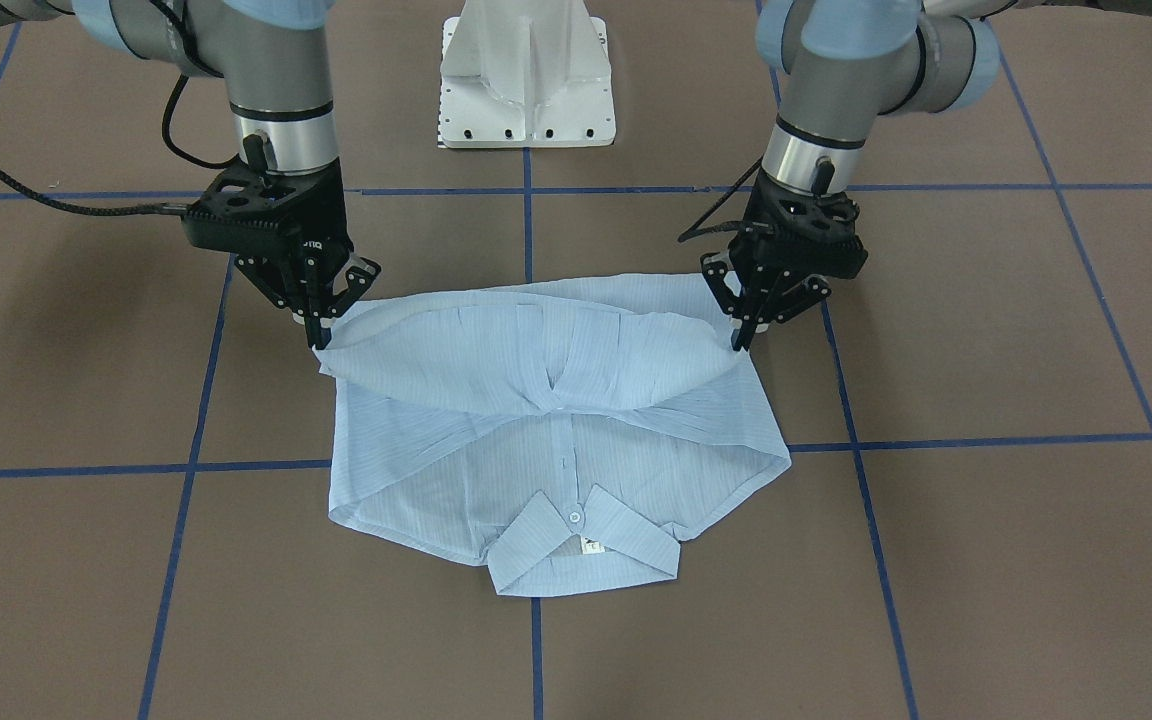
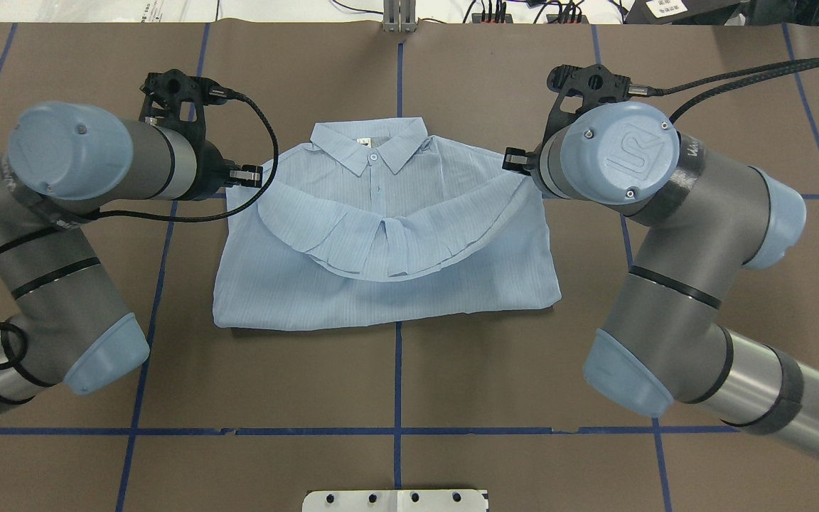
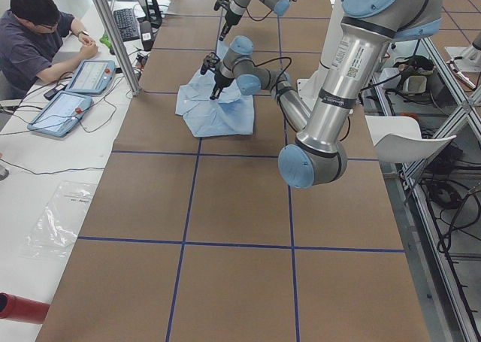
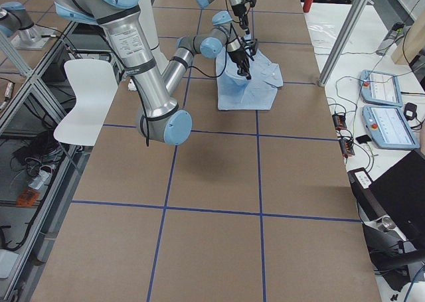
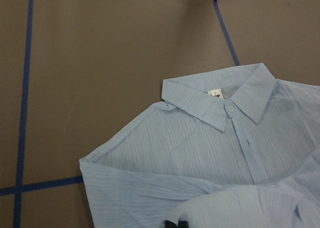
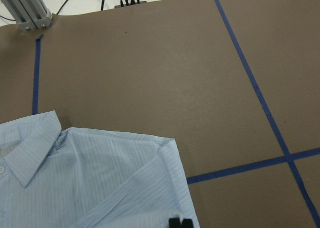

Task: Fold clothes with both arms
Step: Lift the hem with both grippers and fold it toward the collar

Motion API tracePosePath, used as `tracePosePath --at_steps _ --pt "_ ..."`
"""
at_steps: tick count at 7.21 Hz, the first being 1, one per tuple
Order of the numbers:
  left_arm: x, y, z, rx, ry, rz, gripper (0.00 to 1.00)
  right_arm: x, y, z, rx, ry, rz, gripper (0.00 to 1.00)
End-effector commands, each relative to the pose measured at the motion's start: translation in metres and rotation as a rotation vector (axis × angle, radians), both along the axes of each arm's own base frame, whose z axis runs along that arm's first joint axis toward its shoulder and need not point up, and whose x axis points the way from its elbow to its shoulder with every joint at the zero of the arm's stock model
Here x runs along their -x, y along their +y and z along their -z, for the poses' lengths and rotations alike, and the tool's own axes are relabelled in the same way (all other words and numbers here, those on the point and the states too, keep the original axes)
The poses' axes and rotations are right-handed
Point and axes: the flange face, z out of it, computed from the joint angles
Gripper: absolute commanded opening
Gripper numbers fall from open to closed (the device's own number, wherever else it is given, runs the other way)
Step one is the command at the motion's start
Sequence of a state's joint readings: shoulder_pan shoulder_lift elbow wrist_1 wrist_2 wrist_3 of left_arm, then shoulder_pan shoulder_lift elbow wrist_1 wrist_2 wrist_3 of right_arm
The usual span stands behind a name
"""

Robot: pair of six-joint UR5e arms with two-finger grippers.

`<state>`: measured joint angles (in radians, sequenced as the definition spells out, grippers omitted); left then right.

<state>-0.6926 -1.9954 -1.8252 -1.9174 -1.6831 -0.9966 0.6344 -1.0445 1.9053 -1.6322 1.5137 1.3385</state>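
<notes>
Collar [image 1: 626,545] of the shirt [image 1: 456,470] lies flat on the table [image 1: 936,560], out past both grippers; left gripper [image 1: 741,345] and right gripper [image 1: 319,342] each clamp a corner of its lifted edge, which sags between them.

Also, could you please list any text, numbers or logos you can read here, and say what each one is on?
"3": on the neck label inside the collar of the shirt.
"UR": logo on the joint cap of the right arm.
White writing beside that cap: cut off, unreadable.
White label beyond the table: too small to read.
</notes>
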Motion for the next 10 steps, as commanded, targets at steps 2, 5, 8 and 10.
tracePosePath --at_steps 2,5,8,10 --pt "-0.035 -0.042 -0.080 -0.008 -0.040 0.056 0.00 0.051 -0.049 -0.085 0.012 0.034 -0.008 0.00" --pt "-0.017 -0.061 -0.086 -0.022 -0.058 0.078 0.00 0.040 -0.063 -0.087 0.005 0.022 -0.036 0.00" --pt "0.001 -0.075 -0.088 -0.052 -0.086 0.084 0.00 0.027 -0.077 -0.091 0.012 0.030 -0.064 0.00" --pt "-0.002 -0.076 -0.092 -0.047 -0.092 0.082 0.32 0.033 -0.075 -0.098 0.017 0.046 -0.056 0.99"
